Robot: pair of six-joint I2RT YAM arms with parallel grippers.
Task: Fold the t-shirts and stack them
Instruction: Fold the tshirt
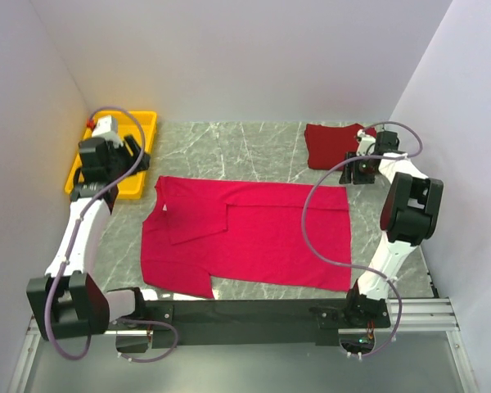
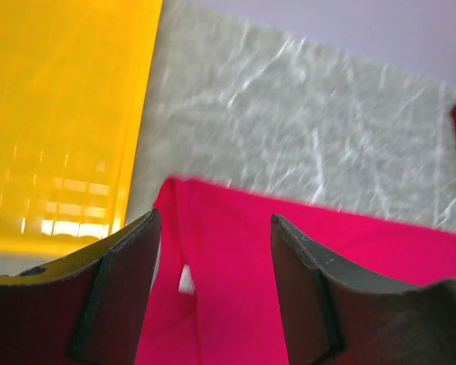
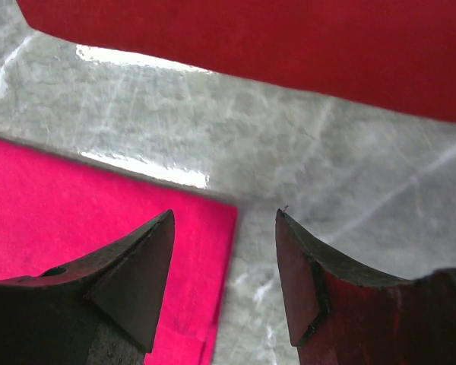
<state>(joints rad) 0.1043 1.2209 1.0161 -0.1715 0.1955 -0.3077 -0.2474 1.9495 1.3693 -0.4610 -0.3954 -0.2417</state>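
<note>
The crimson-pink t-shirt (image 1: 254, 237) lies spread on the marble table, one sleeve folded in over its body. In the left wrist view it (image 2: 235, 266) lies below the jaws, its white neck label (image 2: 186, 279) showing. The maroon t-shirt (image 1: 331, 143) lies folded at the back right. My left gripper (image 1: 139, 160) is open and empty above the pink shirt's back left corner (image 2: 213, 228). My right gripper (image 1: 357, 172) is open and empty over the pink shirt's back right corner (image 3: 224, 220), with the maroon shirt (image 3: 289, 38) just beyond.
A yellow plastic tray (image 1: 139, 123) stands at the back left, next to my left gripper; it also shows in the left wrist view (image 2: 61, 114). White walls close in the table at the back and on both sides.
</note>
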